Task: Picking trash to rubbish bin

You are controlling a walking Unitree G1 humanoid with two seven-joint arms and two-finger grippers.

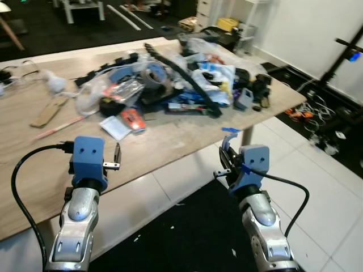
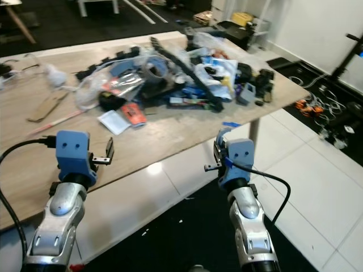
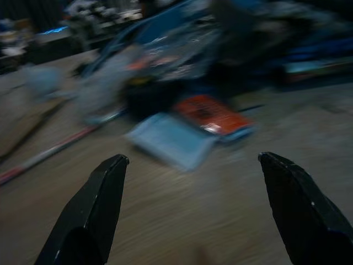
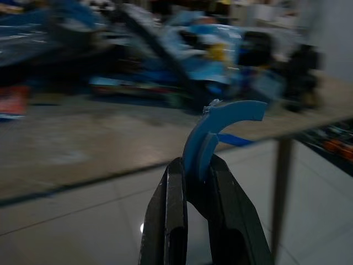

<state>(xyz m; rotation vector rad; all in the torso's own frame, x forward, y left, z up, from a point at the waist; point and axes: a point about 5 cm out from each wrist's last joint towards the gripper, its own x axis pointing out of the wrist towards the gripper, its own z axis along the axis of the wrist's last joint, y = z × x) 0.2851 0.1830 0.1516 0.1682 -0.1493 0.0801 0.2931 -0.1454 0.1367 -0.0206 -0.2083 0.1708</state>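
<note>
While raised over the near edge of the counter (image 1: 170,141): left claw (image 3: 193,165), fingers (image 3: 94,210) spread wide, nothing between them, aimed across the wooden top at a pale blue packet (image 1: 116,127) and an orange packet (image 1: 131,118) lying touching each other.

Right claw (image 4: 193,171): off the counter edge, above the white tiled floor (image 1: 317,187), fingers pressed together and pinching a curved blue strip (image 4: 218,127). Strip upright, arching over at the top, lower end clamped between the fingertips.

Behind the two packets, spread over the far right half of the counter: a dense trash heap (image 1: 187,79) of clear plastic bags, blue and white wrappers, a grey tape roll (image 1: 153,73), a long black ribbed strip (image 1: 184,76) lying diagonally across the heap, and dark small parts near the right corner. Contents of the heap overlapping; individual items hard to separate.

Well apart on the left part of the counter: a brown cardboard piece (image 1: 48,112), a thin pink-and-white stick (image 1: 57,127) just beside it, and crumpled white plastic (image 1: 51,82) farther back.

Below the counter, near side: a black mat (image 1: 187,238) on the floor, flecked with small white scraps. Right of the counter: tangled cables (image 1: 315,113) on a black mat.

Both wrist views blurred; fine detail unreadable.
</note>
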